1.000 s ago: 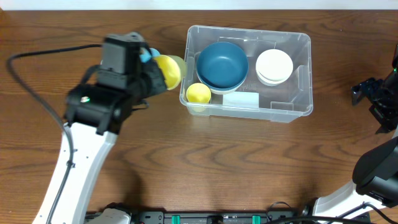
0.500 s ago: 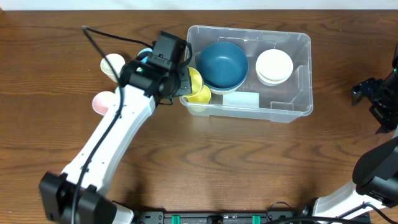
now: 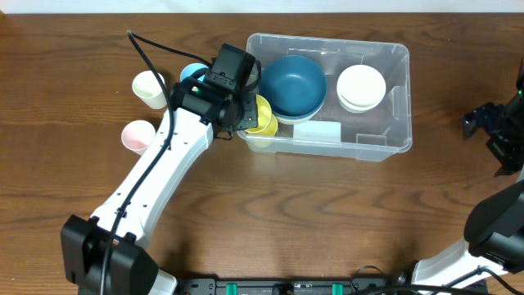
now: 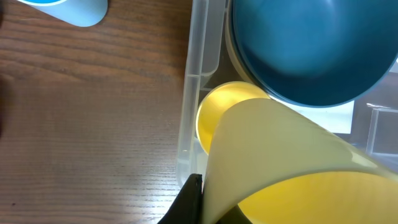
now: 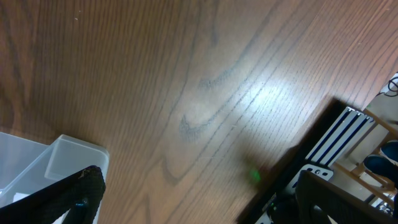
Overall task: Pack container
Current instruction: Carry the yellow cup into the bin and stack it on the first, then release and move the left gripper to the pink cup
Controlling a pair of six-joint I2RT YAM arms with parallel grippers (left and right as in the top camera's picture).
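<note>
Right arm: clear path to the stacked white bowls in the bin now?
Probably yes. The stacked white bowls sit uncovered at the clear plastic bin's right end, nearest the right arm; its jaws are open, empty. The left arm works the opposite end.

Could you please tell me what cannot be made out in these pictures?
- Left tool, its grip: overhead, the arm covers the fingertips; left wrist view, the held yellow cup fills the lower right.
- Second yellow cup in the container: left wrist view, mostly under the held cup.
- Light blue cup: overhead, partly behind the arm; left wrist view, cut by the top edge.
- Label: overhead, print too small to read.
</note>
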